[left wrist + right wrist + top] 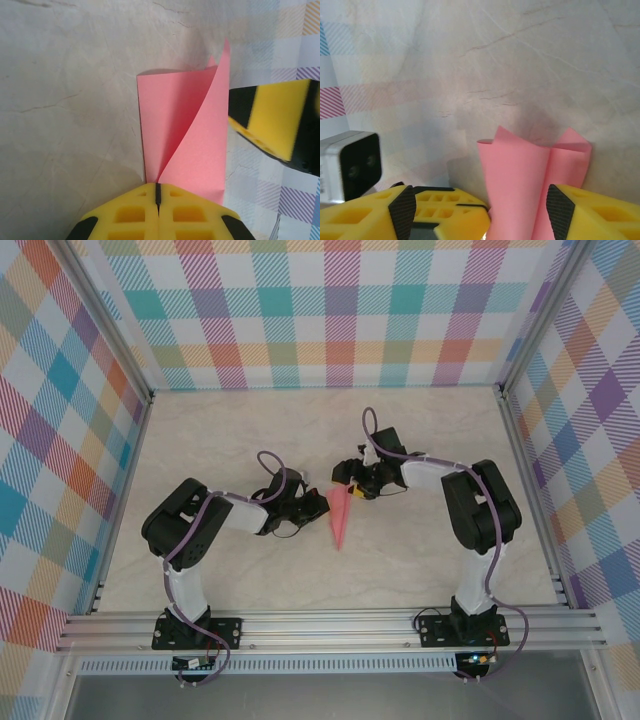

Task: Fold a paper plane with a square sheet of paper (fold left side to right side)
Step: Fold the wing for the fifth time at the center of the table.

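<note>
Two robot arms meet at the middle of a pale, marble-patterned tabletop (240,430) ringed by pastel checked walls (330,310), with a slim, pointed, pink-red paper plane (340,518) between them. From above, the dart lies with its wide end toward the grippers and its tip toward the arms' bases.

The left gripper (157,192), its yellow foam fingers pressed flat together, is clamped on the near edge of the paper plane (200,145). One flap lies flat on the table and another curls upward. A yellow-and-black finger (272,120) of the right gripper (352,483) stands just beside the raised flap.

Seen from its own wrist, the right gripper (518,207) has its jaws parted on either side of the standing pink folds (520,170). Whether its pads press the paper cannot be told. The left wrist's small grey camera box (350,162) sits at the frame's left edge.
</note>
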Robot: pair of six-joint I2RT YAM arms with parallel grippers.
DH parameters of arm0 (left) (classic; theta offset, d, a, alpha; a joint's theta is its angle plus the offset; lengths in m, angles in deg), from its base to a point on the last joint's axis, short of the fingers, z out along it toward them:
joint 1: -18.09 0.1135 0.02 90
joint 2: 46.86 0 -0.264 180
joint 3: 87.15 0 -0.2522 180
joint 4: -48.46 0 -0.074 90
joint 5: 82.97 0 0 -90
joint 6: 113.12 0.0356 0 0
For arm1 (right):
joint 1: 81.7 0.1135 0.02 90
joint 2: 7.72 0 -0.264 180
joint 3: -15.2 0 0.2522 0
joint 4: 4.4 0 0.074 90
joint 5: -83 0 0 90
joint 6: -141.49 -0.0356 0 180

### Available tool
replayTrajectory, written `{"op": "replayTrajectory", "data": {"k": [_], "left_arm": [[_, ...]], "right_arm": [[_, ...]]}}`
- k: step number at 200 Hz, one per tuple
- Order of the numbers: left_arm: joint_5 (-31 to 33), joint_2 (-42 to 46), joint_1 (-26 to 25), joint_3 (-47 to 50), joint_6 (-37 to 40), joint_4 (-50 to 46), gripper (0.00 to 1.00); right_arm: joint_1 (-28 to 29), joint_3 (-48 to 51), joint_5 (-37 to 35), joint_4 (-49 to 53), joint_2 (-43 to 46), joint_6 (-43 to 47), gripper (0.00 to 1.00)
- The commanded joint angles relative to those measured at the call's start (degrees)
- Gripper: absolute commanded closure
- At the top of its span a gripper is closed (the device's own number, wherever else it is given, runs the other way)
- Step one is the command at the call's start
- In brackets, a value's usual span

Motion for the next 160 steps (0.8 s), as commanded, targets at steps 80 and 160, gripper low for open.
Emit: {"op": "replayTrajectory", "data": {"k": [80,160], "left_arm": [[0.5,-1.7,0.6,0.6,1.2,-1.3,1.00],[0.9,-1.9,0.6,0.4,1.2,-2.0,1.00]], "right_arm": [[4.4,2.0,0.0,1.6,2.6,-0.5,0.75],[4.4,3.1,-3.3,4.1,0.3,0.9,0.75]]}}
